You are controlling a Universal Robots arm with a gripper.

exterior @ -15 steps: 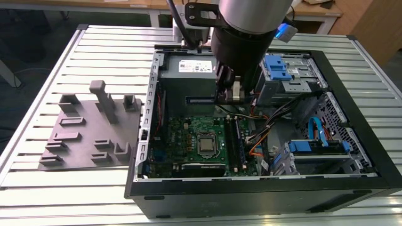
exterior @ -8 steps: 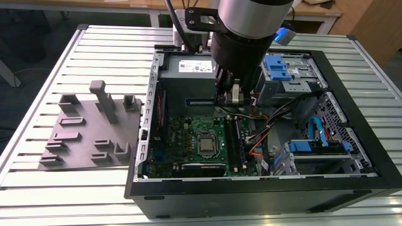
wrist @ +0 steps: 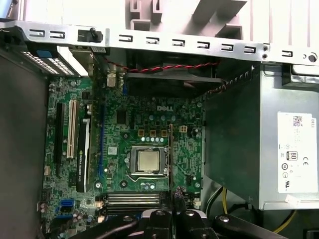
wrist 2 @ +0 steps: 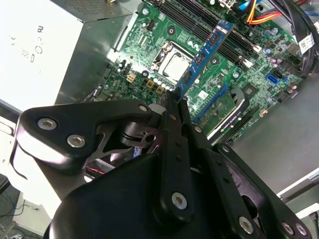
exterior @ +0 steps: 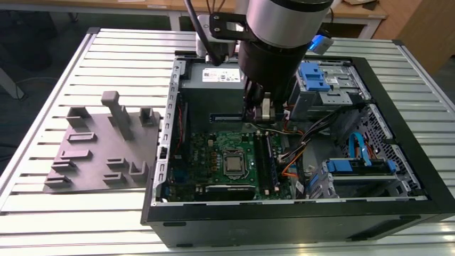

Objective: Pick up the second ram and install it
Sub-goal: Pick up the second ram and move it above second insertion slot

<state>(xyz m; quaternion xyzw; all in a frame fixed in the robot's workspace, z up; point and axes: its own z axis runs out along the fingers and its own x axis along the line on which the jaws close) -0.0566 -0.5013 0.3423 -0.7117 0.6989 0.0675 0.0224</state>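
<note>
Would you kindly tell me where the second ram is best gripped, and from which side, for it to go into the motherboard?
Pinch its two flat faces from above, I would judge: the second ram is thin and stands on edge over the motherboard, and the gripper clamps it that way.

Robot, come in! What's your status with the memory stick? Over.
Gripper shut on memory stick. Held over the green board, not in the slots. Wires bunched beside them, none seen across.
</note>
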